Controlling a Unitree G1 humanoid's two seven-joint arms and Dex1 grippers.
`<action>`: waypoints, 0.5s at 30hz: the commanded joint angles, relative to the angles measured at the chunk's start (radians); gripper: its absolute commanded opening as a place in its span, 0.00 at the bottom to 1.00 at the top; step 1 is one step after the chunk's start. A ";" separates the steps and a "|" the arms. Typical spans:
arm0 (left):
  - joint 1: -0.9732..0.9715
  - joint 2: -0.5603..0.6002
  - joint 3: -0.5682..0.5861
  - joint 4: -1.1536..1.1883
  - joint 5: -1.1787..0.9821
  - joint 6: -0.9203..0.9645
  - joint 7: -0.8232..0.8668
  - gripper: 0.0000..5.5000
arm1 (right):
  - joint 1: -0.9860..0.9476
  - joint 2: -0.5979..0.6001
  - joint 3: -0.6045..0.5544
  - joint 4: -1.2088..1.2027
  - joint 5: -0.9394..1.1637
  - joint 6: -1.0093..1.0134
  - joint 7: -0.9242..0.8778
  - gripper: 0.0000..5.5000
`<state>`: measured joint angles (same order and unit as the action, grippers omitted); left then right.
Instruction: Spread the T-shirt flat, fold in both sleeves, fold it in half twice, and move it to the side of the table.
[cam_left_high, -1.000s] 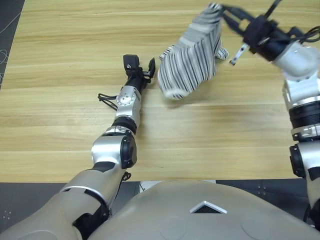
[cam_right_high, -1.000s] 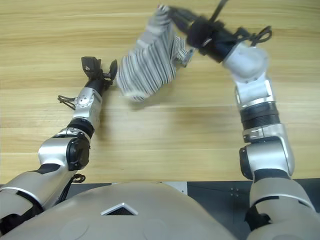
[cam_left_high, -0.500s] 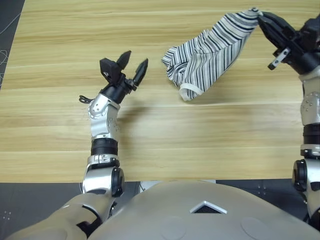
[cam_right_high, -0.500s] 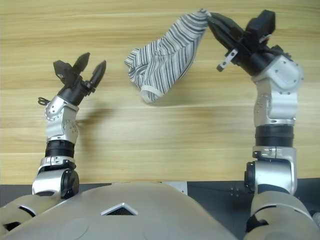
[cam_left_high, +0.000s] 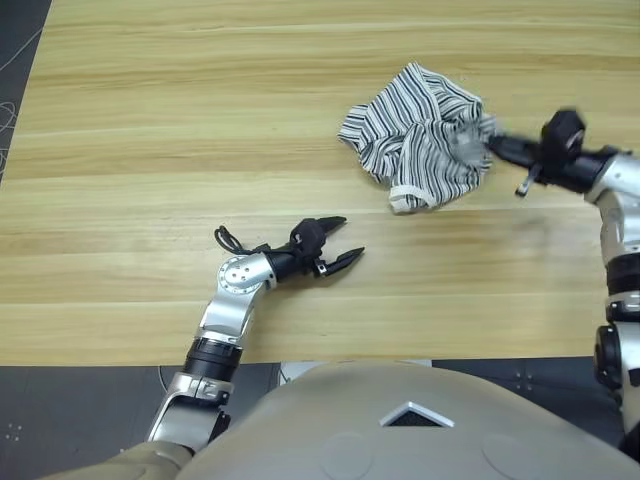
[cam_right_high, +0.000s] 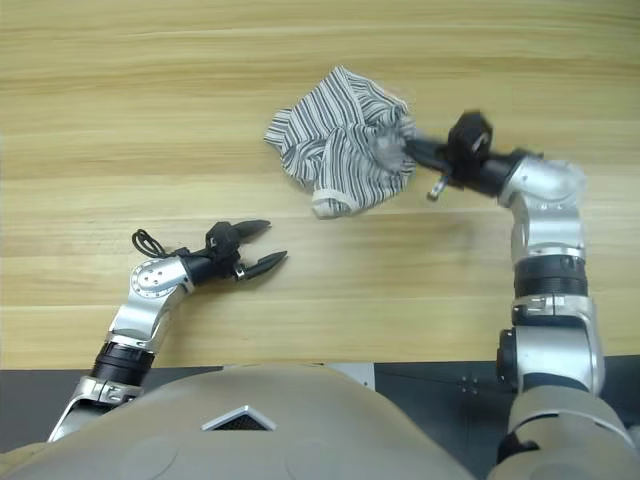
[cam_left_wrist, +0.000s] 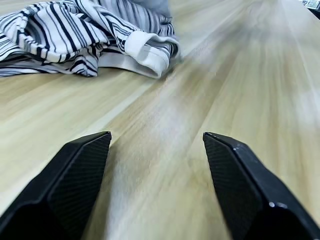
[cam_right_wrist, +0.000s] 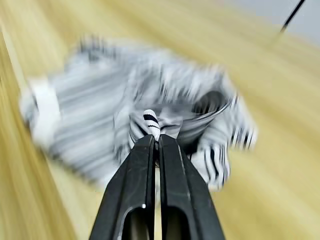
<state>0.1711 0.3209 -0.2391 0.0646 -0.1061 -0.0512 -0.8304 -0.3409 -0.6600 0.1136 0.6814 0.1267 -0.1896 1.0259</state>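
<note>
Silver arms (cam_left_high: 222, 318); black pointed jaws; looped cable (cam_left_high: 221, 237)

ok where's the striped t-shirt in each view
Left eye view: T-shirt crumpled right of centre.
Right eye view: T-shirt crumpled just above centre.
Left wrist view: T-shirt beyond the open left gripper.
Right wrist view: T-shirt blurred, pinched by the right gripper.
Shared landmark: its white band.

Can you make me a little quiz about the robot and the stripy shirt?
1. True or false: the T-shirt lies spread flat on the table.
2. Fill in: the left gripper is ___ and holds nothing.
3. What pinches the T-shirt? A) left gripper B) right gripper C) nothing

Key: 1 false, it is crumpled; 2 open; 3 B.
</note>
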 joint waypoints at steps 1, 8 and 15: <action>0.057 0.024 0.020 -0.064 -0.009 0.000 0.033 0.63 | -0.087 0.001 0.063 0.130 -0.173 -0.034 -0.154 0.02; 0.153 0.047 0.063 -0.148 -0.035 -0.002 0.073 0.63 | -0.211 0.029 0.133 0.210 -0.355 -0.059 -0.336 0.06; 0.186 0.063 0.076 -0.182 -0.044 0.000 0.090 0.63 | -0.232 -0.071 0.129 0.081 -0.406 -0.021 -0.277 0.24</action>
<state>0.3518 0.3697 -0.1677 -0.1022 -0.1508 -0.0496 -0.7515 -0.5470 -0.6802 0.2495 0.8066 -0.2707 -0.2284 0.7285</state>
